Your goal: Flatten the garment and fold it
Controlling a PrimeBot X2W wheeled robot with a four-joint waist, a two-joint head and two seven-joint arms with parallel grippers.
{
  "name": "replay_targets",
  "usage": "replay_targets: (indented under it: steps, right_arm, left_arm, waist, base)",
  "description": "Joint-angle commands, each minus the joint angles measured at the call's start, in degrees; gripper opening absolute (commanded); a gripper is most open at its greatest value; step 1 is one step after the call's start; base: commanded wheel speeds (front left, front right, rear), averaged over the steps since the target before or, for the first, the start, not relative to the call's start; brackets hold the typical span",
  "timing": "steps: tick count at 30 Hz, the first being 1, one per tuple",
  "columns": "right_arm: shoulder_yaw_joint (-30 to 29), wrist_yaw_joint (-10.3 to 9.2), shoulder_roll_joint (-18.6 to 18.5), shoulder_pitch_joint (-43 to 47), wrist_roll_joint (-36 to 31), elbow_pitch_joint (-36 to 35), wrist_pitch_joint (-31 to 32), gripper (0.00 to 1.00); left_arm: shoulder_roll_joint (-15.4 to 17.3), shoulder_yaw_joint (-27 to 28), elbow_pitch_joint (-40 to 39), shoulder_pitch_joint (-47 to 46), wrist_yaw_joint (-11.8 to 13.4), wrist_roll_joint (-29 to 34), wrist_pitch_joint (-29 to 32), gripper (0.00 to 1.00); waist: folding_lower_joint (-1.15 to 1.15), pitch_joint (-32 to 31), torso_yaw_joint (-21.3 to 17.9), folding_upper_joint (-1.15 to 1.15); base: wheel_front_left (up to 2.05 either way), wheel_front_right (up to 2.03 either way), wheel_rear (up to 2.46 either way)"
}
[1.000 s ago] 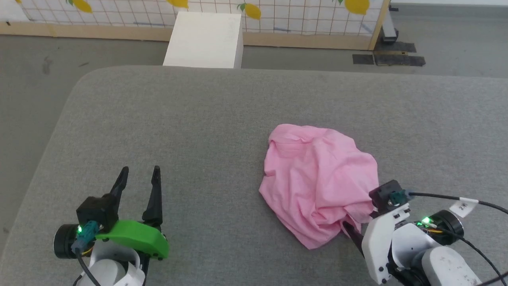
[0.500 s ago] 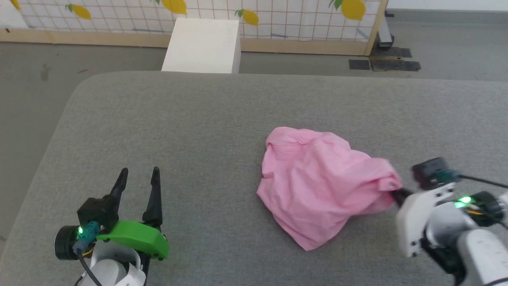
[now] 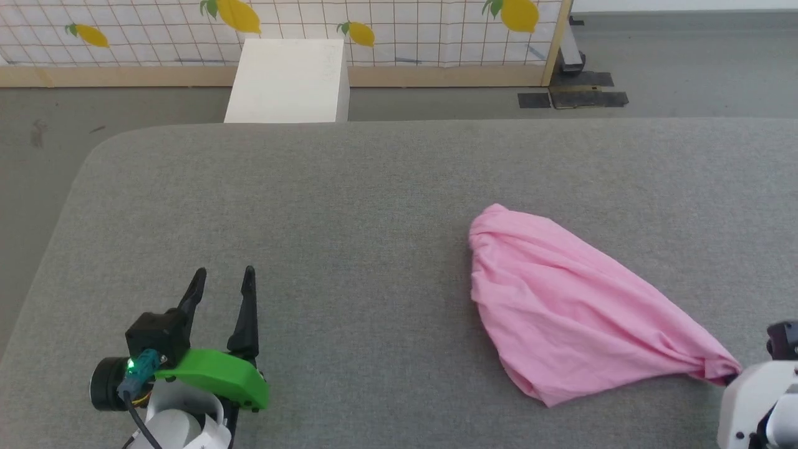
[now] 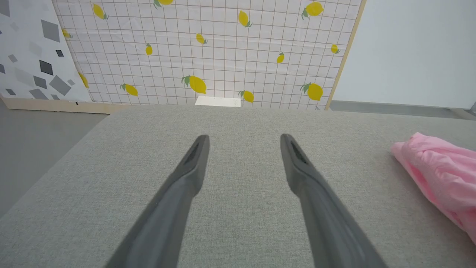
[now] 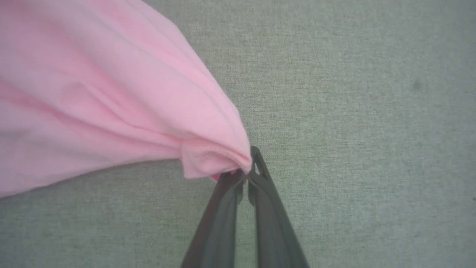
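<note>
Most of the head view is a grey fabric surface (image 3: 349, 187), with a lemon-printed grid screen (image 3: 405, 31) along the top edge. The garment (image 3: 561, 318) lies right of centre and tapers toward the lower right corner. There the right gripper (image 5: 249, 167) pinches its bunched tip between closed fingers. A white box (image 3: 287, 81) stands at upper left. At lower left the left gripper (image 3: 224, 272) has its fingers spread, well apart from the cloth.

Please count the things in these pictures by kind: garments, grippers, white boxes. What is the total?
Garment: 1
Grippers: 2, left gripper and right gripper
White box: 1
Total: 4
</note>
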Motion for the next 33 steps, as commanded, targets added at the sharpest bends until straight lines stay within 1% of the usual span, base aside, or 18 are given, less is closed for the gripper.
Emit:
replay_targets:
  steps: [1, 2, 5, 9, 12, 15, 17, 21, 27, 30, 33]
  right_arm:
    - [-0.74, -0.1, 0.92, 0.43, -0.39, 1.18, -1.5, 0.54]
    - [-0.99, -0.1, 1.36, 0.64, -0.83, 2.3, -2.61, 1.0]
    - [-2.62, -0.1, 3.34, 0.32, -1.24, 3.69, -7.4, 1.0]
    - [-6.8, -0.1, 6.84, 0.07, -2.95, 2.89, -16.18, 1.0]
    - [-8.64, -0.1, 9.01, 0.54, -4.66, 0.9, -21.76, 1.0]
    - [-9.28, -0.1, 10.53, 1.08, -5.83, -1.4, -25.12, 1.0]
    - [-8.95, -0.1, 11.14, 1.53, -6.42, -2.65, -26.19, 1.0]
    - [-6.18, -0.1, 12.08, 2.98, -7.15, -6.16, -27.29, 1.0]
    - [-0.16, -0.1, 12.68, 6.53, -7.51, -12.37, -25.66, 1.0]
    - [2.1, -0.1, 12.81, 8.56, -7.19, -14.95, -24.51, 1.0]
    - [3.5, -0.1, 12.89, 9.92, -6.75, -17.41, -23.63, 1.0]
  left_arm:
    - [0.27, -0.03, 0.1, 0.23, 0.4, -0.1, 0.2, 1.0]
    - [0.31, -0.08, 0.17, 0.31, 0.45, -0.14, 0.31, 1.0]
    - [0.47, -0.11, 0.27, 0.59, 0.58, -0.28, 0.44, 1.0]
    - [0.54, -0.34, 0.44, 1.07, 0.7, -0.45, 0.66, 1.0]
    - [0.53, -0.5, 0.57, 1.67, 0.85, -0.66, 0.85, 1.0]
    - [0.62, -0.55, 0.63, 2.43, 1.03, -0.93, 1.03, 1.0]
    - [0.64, -0.6, 0.66, 2.87, 1.14, -1.1, 1.15, 1.0]
    - [0.58, -1.02, 0.59, 3.57, 1.42, -1.19, 1.54, 1.0]
    - [0.66, -1.7, 0.15, 4.19, 1.5, -1.3, 2.21, 1.0]
    - [0.31, -2.87, -0.13, 3.76, 0.93, -1.27, 3.09, 1.0]
    - [-0.57, -4.78, 0.01, 2.06, -0.25, -1.3, 4.79, 1.0]
  waist:
    - [0.0, -0.02, -0.16, 0.4]
    - [0.0, -0.04, -0.17, 0.4]
    - [0.0, -0.23, -0.3, 0.4]
    - [0.0, -1.15, -0.23, 0.4]
    - [0.0, -2.24, -0.31, 0.4]
    - [0.0, -3.42, -0.52, 0.4]
    - [0.0, -4.08, -0.61, 0.4]
    - [0.0, -5.28, -0.75, 0.4]
    - [0.0, -6.44, -1.02, 0.4]
    - [0.0, -6.62, -1.08, 0.4]
    - [0.0, -6.13, -1.53, 0.4]
  base:
    - [0.0, 0.0, 0.0]
    - [0.0, 0.0, 0.0]
    - [0.0, 0.0, 0.0]
    - [0.0, 0.0, 0.0]
    - [0.0, 0.0, 0.0]
    - [0.0, 0.0, 0.0]
    - [0.0, 0.0, 0.0]
    - [0.0, 0.0, 0.0]
    - [0.0, 0.0, 0.0]
    - [0.0, 0.0, 0.0]
    - [0.0, 0.0, 0.0]
